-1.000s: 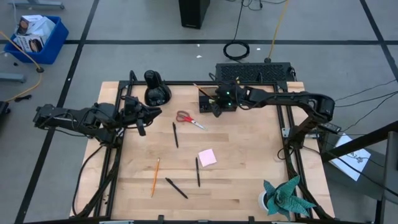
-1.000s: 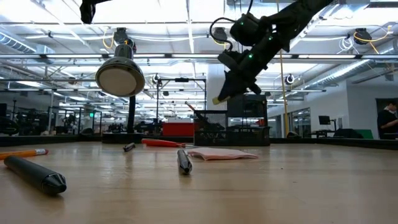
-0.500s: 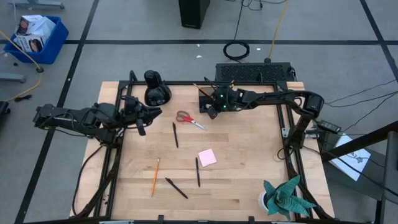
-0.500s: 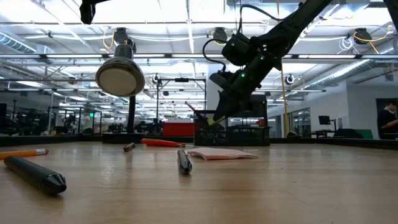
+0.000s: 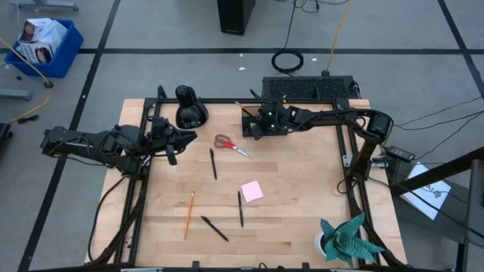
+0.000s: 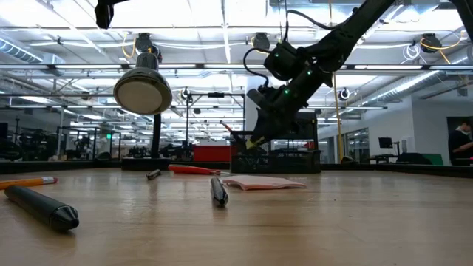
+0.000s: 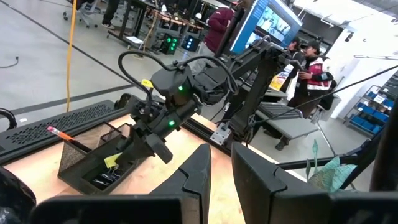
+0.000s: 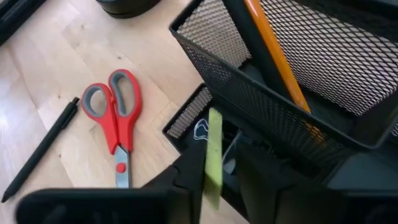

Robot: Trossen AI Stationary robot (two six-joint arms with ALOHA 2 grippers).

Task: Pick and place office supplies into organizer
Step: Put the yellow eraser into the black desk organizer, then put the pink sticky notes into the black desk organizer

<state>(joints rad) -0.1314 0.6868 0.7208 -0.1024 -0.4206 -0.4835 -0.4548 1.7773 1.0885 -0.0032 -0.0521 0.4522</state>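
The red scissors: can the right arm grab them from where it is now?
Probably yes. The right gripper hangs over the organizer, and the red scissors lie flat on bare table just beside it, with nothing between them. It has a yellow-green bit between its fingers to drop first.

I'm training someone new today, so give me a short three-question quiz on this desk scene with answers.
1. True or false: the scissors lie inside the organizer.
2. Which gripper is at the organizer's low tray: A left, B right?
3. What yellow-green thing sits between the right gripper's fingers?

Key: 1 false, they lie on the table beside it. 2 B; the left waits at the table's left edge. 3 a small sticky-note pad.
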